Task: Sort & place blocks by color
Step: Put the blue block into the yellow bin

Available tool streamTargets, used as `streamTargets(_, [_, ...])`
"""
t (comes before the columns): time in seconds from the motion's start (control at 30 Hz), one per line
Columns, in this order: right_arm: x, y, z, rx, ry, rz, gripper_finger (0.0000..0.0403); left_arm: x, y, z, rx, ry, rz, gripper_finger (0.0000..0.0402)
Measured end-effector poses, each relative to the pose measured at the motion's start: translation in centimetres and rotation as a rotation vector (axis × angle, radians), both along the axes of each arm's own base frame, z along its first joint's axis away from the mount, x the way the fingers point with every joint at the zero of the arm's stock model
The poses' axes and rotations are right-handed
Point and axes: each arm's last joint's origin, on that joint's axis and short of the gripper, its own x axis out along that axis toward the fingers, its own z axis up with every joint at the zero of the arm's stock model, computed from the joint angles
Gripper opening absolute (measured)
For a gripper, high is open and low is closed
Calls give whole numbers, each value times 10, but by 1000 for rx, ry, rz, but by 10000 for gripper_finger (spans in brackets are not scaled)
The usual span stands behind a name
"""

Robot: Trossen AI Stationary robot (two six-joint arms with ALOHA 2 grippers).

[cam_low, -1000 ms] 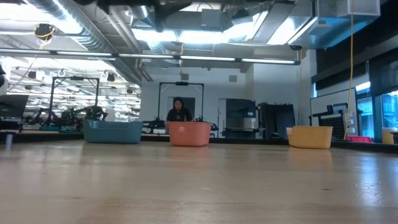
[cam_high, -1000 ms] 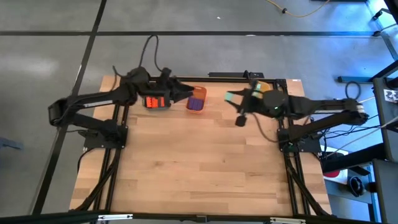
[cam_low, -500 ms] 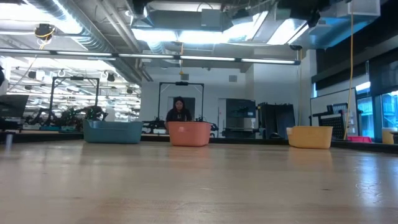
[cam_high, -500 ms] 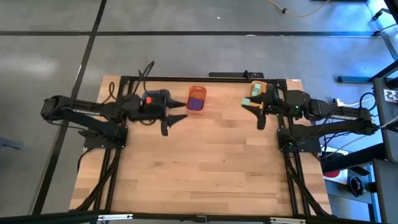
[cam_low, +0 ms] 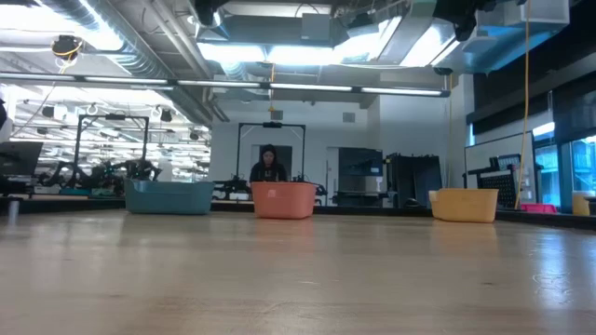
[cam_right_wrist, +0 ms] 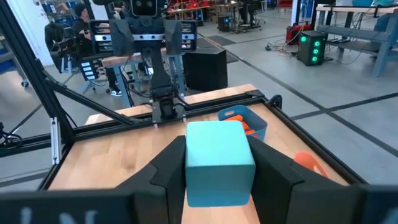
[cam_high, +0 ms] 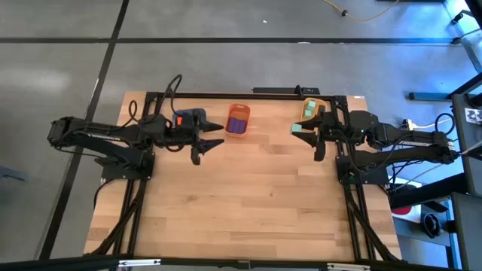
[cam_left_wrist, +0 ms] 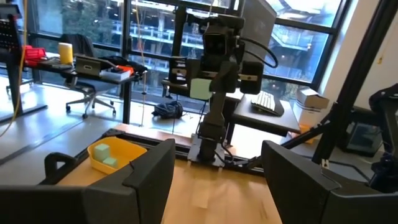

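My right gripper (cam_high: 299,128) is shut on a mint-green cube (cam_right_wrist: 219,160), high above the table beside the yellow tray (cam_high: 312,110), which holds more mint-green cubes. My left gripper (cam_high: 210,144) is open and empty, near the blue-grey tray (cam_high: 188,118) with orange-red bricks. The orange tray (cam_high: 238,120) between them holds purple bricks. The three trays stand along the table's far edge and also show in the low view: the blue-grey tray (cam_low: 169,197), the orange tray (cam_low: 284,200) and the yellow tray (cam_low: 464,205). My right gripper pinches the mint-green cube by two opposite sides (cam_right_wrist: 190,168) between its two fingers. The fingers lie about level and point toward the table's left. The cube sits square in the hold, lifted clear of the table.
The bare wooden table top (cam_high: 248,203) stretches from the trays to the near edge. A black frame (cam_high: 248,94) runs along the table's far edge. A person (cam_low: 268,166) is in the room far behind the table.
My left gripper has drawn back from over the orange tray toward the table's left and near edges, empty. My right gripper has drawn back toward the table's right edge, carrying the mint-green cube with it, to beside the yellow tray.
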Motion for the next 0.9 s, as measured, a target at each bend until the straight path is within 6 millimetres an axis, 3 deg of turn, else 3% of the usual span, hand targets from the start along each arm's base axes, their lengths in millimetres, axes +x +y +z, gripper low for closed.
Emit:
streamTargets(0.1, [0,-1,1,15,2,-29,135,0,0,0,1,0,-6,230])
streamTargets(0.23, [6,-9,19,-5,54,-228,135,0,0,0,1,0,-4,230])
streamTargets(0.33, [10,-28,26,-12,262,-432,135,-2,0,1,1,-5,-2,231])
streamTargets(0.43, [13,-57,20,69,513,-601,135,-3,0,3,1,-16,-1,231])
streamTargets(0.6, [11,-117,-23,313,867,-764,135,-3,2,2,1,-13,9,231])
streamTargets(0.77, [5,-170,-79,568,1036,-822,136,-8,6,7,2,-35,20,231])
streamTargets(0.9, [2,-199,-112,677,1087,-897,136,-12,9,10,3,-53,35,231])
